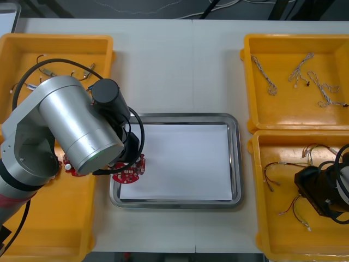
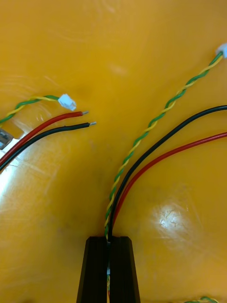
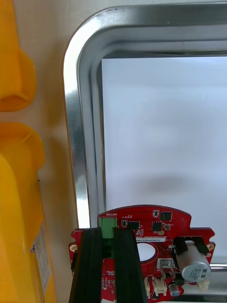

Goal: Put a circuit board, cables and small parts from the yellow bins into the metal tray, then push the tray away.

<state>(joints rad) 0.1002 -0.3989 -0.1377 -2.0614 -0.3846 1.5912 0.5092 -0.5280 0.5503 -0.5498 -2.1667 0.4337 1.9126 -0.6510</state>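
While the left gripper hangs over the near-left corner of the metal tray, its fingers are clamped on a round red circuit board at the board's green connector, which stands between them. Part of the board reaches over the tray's white inside and part overhangs the tray's left rim, toward the near-left yellow bin. I cannot tell whether the board touches the tray. At the table's right edge the right gripper sits low in the near-right yellow bin. Its fingers are nearly together, pinching a cable bundle of a green-and-yellow twisted strand, a black wire and a red wire. A second bundle lies near on the bin floor, apart from the fingers.
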